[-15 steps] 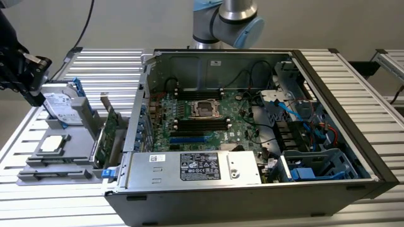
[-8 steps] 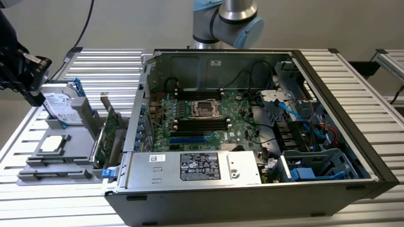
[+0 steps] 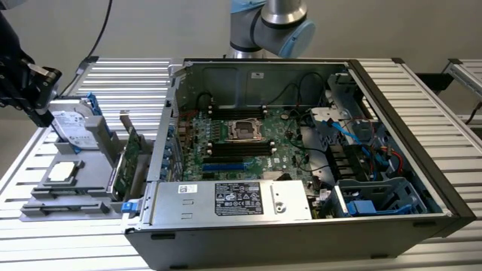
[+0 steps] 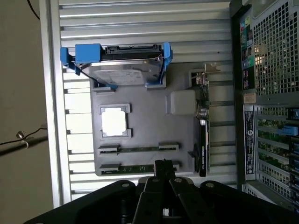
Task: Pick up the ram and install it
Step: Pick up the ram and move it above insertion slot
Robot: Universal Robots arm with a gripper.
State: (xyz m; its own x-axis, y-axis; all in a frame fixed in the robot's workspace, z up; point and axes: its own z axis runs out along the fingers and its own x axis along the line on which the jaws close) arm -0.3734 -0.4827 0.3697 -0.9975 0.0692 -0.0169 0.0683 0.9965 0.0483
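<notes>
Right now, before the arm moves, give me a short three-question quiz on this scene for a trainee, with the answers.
1. True or false: the tool is shut.
2. What sits in the blue carrier on the grey tray? A) a hard drive B) a fan C) a power supply
3. Which part on the tray is the tool nearest to?

Key: 1 true. 2 A. 3 the ram, the stick at the tray's edge, just beneath the fingertips.
</notes>
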